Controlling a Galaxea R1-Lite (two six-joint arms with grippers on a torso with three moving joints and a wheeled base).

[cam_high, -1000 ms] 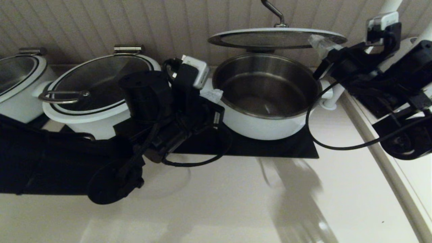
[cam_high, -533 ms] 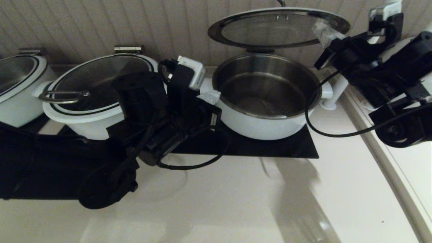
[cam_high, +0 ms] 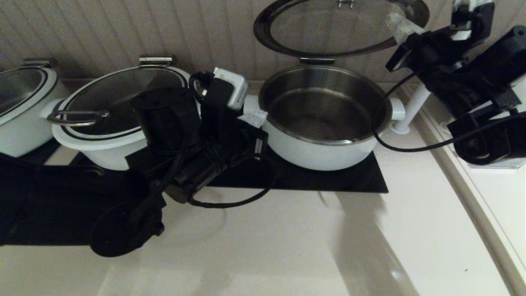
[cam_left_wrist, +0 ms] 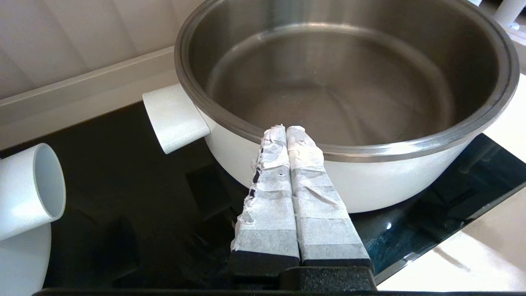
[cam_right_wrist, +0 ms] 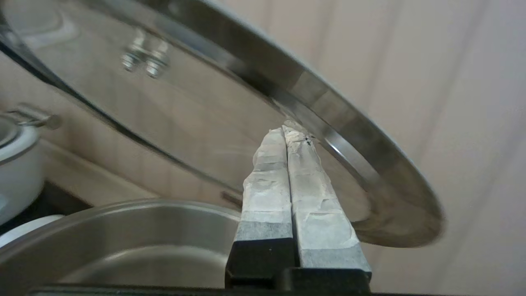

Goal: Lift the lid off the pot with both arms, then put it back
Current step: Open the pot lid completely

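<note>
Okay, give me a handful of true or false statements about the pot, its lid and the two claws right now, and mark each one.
1. The lid is raised, tilted up from its hinge at the back of the pot. True.
2. The right claw is shut, its tips against the underside of the lid near its edge. True.
3. The left claw is open wide around the pot's side handle. False: it is shut, its tips at the pot's rim beside the handle.
4. The pot holds food. False: its steel bowl looks empty.
5. The neighbouring pot's loop-handled lid is closed. True.
</note>
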